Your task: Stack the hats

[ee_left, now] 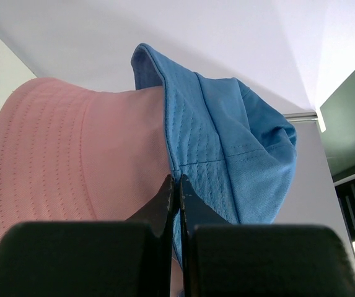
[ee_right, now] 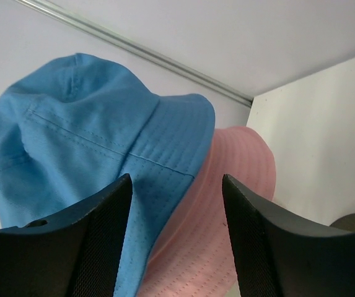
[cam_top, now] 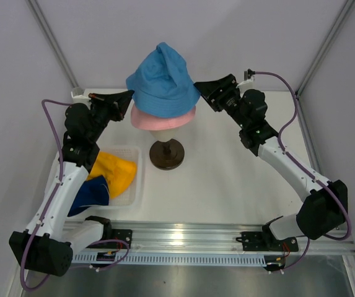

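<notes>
the head form (cam_top: 163, 135) stands on its dark round base (cam_top: 166, 154) toward the far middle of the desk (cam_top: 227, 185). the pink hat (cam_top: 163, 119) sits pulled down over the head form. the light blue hat (cam_top: 163, 77) lies on top of it, crown up and a little crumpled, its brim spreading over most of the pink one in the top view.

the left tool (ee_left: 176, 183) is at the left side of the head form, level with the hats. its two fingers are pressed almost together, with only a thin slit between them. the edge of the light blue hat's brim runs down into that slit, so the tool has the brim pinched.

the right tool (ee_right: 177, 180) is at the right side of the head form, pointing at the same brim. its fingers stand wide apart with nothing gripped. the blue brim shows beyond the gap, and i cannot tell whether either finger touches the cloth.

left of the head form and nearer the arm bases, the clear tray (cam_top: 135, 189) lies flat on the desk. the yellow hat (cam_top: 116, 172) lies crumpled in it. the navy hat (cam_top: 90, 193) lies against the yellow one on the side away from the head form, partly hidden under the left arm.
</notes>
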